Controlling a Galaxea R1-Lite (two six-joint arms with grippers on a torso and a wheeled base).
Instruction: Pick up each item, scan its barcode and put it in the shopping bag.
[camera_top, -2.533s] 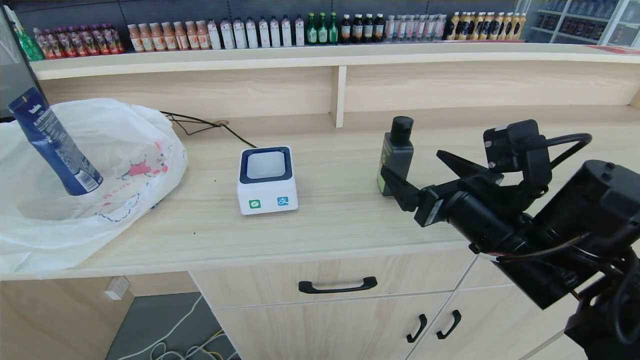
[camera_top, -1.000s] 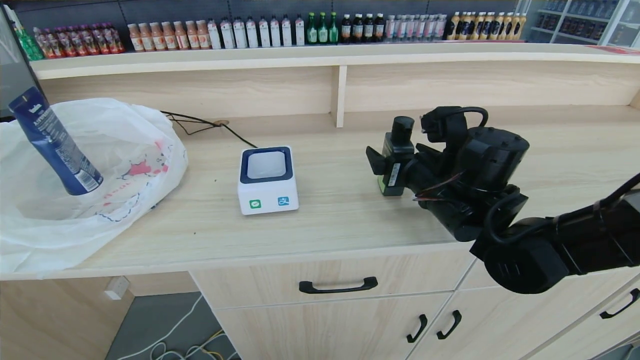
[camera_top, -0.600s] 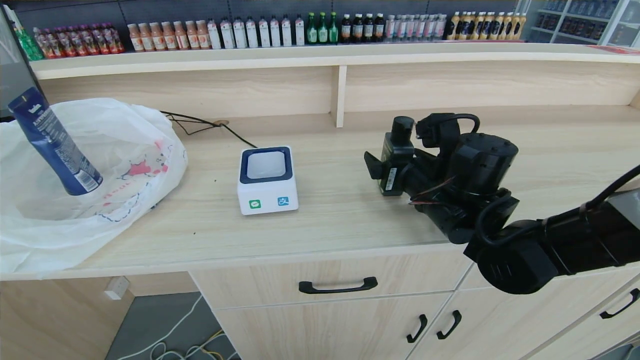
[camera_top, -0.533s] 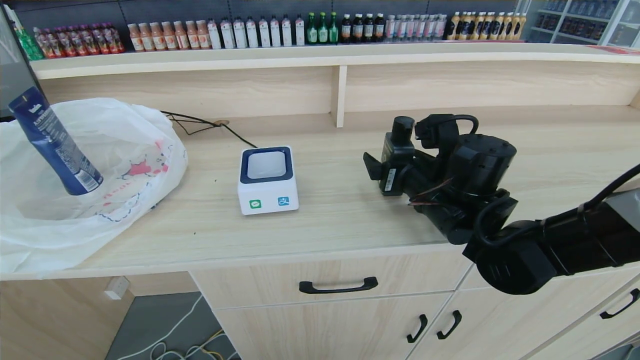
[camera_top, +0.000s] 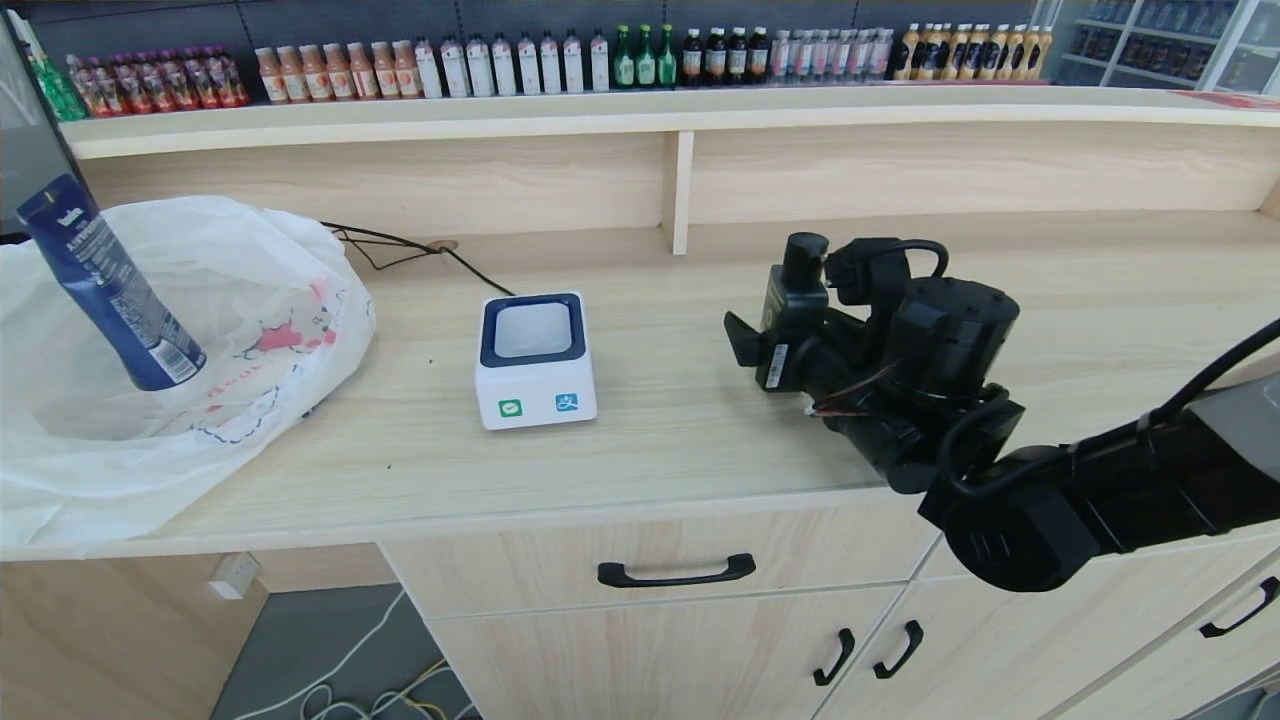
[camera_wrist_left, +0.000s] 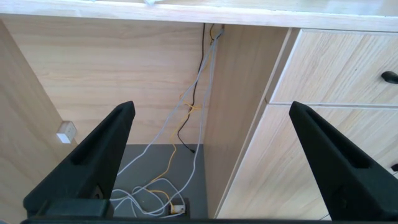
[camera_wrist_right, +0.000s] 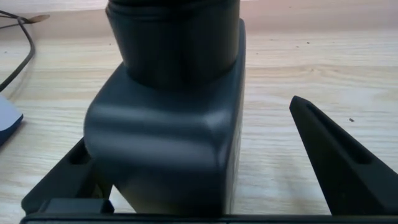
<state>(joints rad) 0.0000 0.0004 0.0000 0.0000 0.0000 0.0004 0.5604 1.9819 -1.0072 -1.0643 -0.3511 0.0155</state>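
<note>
On the counter (camera_top: 650, 440) the open right end effector (camera_top: 772, 345) straddles the dark bottle (camera_top: 795, 300), probably rigid and slick, best gripped across its squared body.

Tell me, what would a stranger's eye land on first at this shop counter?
The robot's black right tool sits around a dark grey plastic bottle with a black cap on the right of the light wooden counter, its jaws open. At the left, a dark blue tube leans in a white plastic shopping bag; a white box-shaped scanner stands between.
</note>
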